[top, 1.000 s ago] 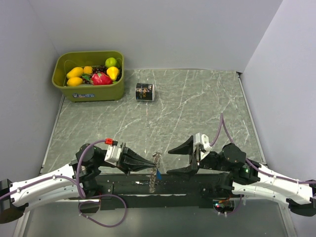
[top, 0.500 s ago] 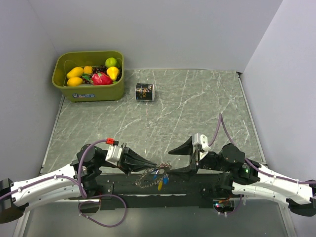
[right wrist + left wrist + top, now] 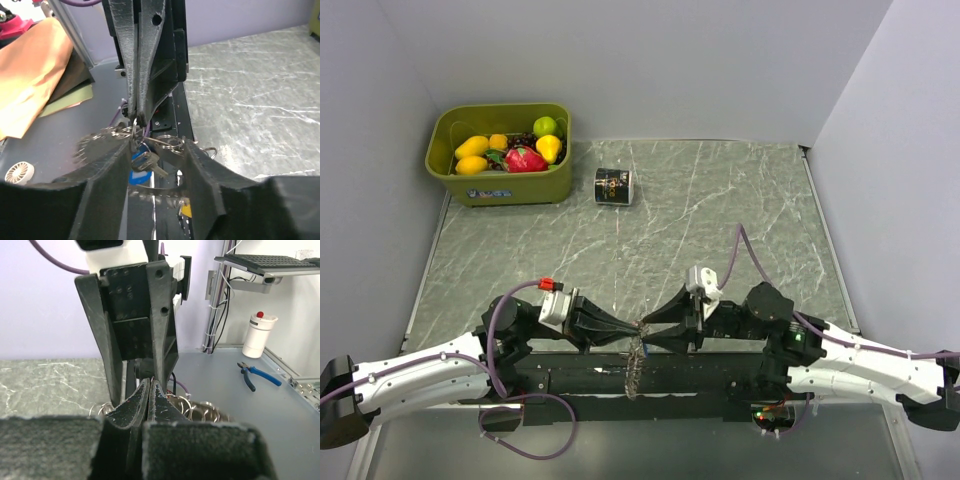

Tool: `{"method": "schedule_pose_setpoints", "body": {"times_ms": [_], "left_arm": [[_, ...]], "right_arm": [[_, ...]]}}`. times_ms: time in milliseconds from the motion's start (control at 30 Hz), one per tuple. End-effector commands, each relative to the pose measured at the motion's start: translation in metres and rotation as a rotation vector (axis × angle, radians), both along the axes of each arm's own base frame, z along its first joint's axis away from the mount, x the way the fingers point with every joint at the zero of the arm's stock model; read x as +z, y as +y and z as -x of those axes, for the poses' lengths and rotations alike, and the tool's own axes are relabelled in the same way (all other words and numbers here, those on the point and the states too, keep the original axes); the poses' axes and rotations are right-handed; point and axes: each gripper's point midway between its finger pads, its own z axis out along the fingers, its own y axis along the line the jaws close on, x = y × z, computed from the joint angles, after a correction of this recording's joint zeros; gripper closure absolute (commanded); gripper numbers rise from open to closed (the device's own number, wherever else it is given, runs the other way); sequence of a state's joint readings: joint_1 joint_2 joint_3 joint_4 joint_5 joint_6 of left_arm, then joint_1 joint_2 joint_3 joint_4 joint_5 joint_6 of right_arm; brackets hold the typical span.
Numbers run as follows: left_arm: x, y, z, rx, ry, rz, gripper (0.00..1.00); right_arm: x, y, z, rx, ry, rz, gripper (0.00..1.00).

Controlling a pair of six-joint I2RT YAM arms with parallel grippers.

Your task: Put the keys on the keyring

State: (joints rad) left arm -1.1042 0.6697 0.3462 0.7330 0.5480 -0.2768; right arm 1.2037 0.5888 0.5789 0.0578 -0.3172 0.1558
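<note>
My left gripper [image 3: 636,327] is shut on the keyring [image 3: 635,368], which hangs edge-on below its tips over the table's near edge. In the right wrist view the left gripper's fingers [image 3: 137,75] come down from the top and pinch a small ring. Below them hang the keys [image 3: 150,162], one with a blue head, and the toothed keyring [image 3: 155,190]. My right gripper [image 3: 155,160] faces the left one tip to tip, its jaws open on either side of the hanging keys and narrowing. In the left wrist view my left gripper [image 3: 150,390] is shut, with small rings [image 3: 200,410] behind it.
A green bin [image 3: 500,190] of toy fruit stands at the far left, with a small black can [image 3: 613,186] beside it. A black strip [image 3: 720,370] runs along the near edge under the grippers. Blue pliers [image 3: 255,377] and a white bottle [image 3: 260,335] lie off the table.
My right gripper has moved left up to the left gripper's tips and its jaws have narrowed. The keyring has swung from spread out to hanging edge-on. The left gripper stays shut.
</note>
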Motion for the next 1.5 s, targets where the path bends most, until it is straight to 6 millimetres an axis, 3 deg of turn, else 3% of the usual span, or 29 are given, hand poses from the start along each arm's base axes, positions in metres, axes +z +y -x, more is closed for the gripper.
{"method": "schedule_pose_setpoints", "body": {"times_ms": [0,133,233,267,600,667,700,767,800,867,933,967,1067,1233,1467], "left_arm": [[0.035,0.009,0.002,0.015,-0.044,0.123,0.99],[0.034,0.008,0.003,0.009,-0.04,0.118,0.99],[0.033,0.007,0.003,0.004,-0.041,0.107,0.99],[0.033,0.006,0.003,0.003,-0.042,0.105,0.99],[0.02,-0.001,-0.002,0.022,-0.06,-0.023,0.99],[0.014,-0.002,-0.004,0.027,-0.047,-0.087,0.93],[0.011,-0.003,-0.005,0.03,-0.043,-0.115,0.84],[0.016,-0.004,-0.006,0.035,-0.055,-0.144,0.77],[0.005,-0.004,-0.007,0.038,-0.047,-0.205,0.7],[0.008,-0.003,-0.009,0.045,-0.052,-0.235,0.6],[-0.003,-0.003,-0.011,0.053,-0.048,-0.305,0.55],[0.004,-0.003,-0.011,0.052,-0.053,-0.31,0.49],[-0.002,-0.002,-0.013,0.052,-0.05,-0.394,0.45],[-0.017,-0.006,-0.018,0.044,-0.039,-0.531,0.44],[-0.028,-0.018,-0.016,-0.014,-0.016,-0.593,0.5]], "right_arm": [[0.038,0.003,0.004,0.027,-0.04,-0.099,0.55],[0.038,0.004,0.004,0.032,-0.036,-0.104,0.75],[0.038,0.004,0.003,0.024,-0.033,-0.101,0.98],[0.039,0.004,0.003,0.026,-0.032,-0.103,1.0],[0.032,-0.002,-0.002,-0.016,-0.024,-0.045,1.0],[0.026,-0.006,-0.004,-0.03,-0.023,-0.011,1.0],[0.025,-0.007,-0.005,-0.034,-0.025,0.001,1.0],[0.027,-0.009,-0.005,-0.038,-0.04,0.014,1.0],[0.02,-0.01,-0.005,-0.035,-0.041,0.051,1.0],[0.022,-0.011,-0.005,-0.032,-0.045,0.076,1.0],[0.018,-0.011,-0.004,-0.021,-0.051,0.114,1.0],[0.016,-0.011,-0.004,-0.017,-0.049,0.127,1.0],[0.012,-0.01,-0.003,-0.007,-0.053,0.166,1.0],[0.0,-0.007,0.002,0.039,-0.037,0.243,1.0],[-0.007,-0.001,0.002,0.054,-0.027,0.263,1.0]]}}
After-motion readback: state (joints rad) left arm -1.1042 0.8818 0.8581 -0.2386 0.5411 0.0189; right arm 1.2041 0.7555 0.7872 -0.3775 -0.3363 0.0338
